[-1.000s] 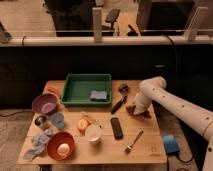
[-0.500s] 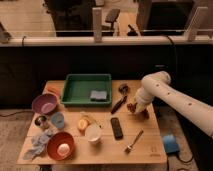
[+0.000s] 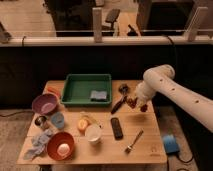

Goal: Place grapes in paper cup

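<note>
The grapes (image 3: pixel 132 103), a small dark reddish bunch, are at the right side of the wooden table (image 3: pixel 150 150), just right of a black utensil (image 3: pixel 120 103). My gripper (image 3: pixel 136 104) is at the end of the white arm (image 3: pixel 170 92), which comes in from the right. The gripper is right at the grapes and partly covers them. The bunch is held and lifted off the table. The paper cup (image 3: pixel 93 134), white with a pale inside, stands upright near the front middle, well to the left of and nearer than the gripper.
A black remote (image 3: pixel 116 128) and a fork (image 3: pixel 131 142) lie between the gripper and the cup. An orange fruit (image 3: pixel 82 125), a light-blue cup (image 3: pixel 57 120), a red bowl (image 3: pixel 61 146), a purple bowl (image 3: pixel 45 104) and a green tray (image 3: pixel 80 87) fill the left.
The arm has raised the gripper over the table's right side, with the grapes held in it. Over the last half second it has kept rising.
</note>
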Controlling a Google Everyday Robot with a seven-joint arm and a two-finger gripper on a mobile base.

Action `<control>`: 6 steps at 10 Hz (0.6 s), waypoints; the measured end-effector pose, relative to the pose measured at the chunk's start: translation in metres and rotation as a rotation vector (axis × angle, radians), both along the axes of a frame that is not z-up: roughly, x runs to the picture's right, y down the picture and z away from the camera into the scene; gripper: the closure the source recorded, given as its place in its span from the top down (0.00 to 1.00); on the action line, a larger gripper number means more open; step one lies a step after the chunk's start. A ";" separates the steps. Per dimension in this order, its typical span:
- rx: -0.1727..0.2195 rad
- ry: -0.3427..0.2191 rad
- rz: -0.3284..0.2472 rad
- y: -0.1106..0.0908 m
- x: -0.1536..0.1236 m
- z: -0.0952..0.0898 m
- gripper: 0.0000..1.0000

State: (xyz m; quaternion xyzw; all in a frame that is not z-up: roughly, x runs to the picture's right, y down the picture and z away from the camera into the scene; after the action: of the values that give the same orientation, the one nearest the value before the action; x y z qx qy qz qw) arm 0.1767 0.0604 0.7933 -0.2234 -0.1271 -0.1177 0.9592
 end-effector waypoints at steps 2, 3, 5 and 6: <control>0.018 -0.015 -0.027 -0.008 -0.001 -0.018 0.04; 0.024 -0.021 -0.035 -0.010 -0.001 -0.023 0.04; 0.039 -0.040 -0.062 -0.013 -0.008 -0.032 0.04; 0.047 -0.051 -0.077 -0.016 -0.010 -0.039 0.04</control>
State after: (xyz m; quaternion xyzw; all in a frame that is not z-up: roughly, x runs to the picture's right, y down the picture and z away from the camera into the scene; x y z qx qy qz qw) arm 0.1663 0.0441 0.7545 -0.2025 -0.1400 -0.1631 0.9554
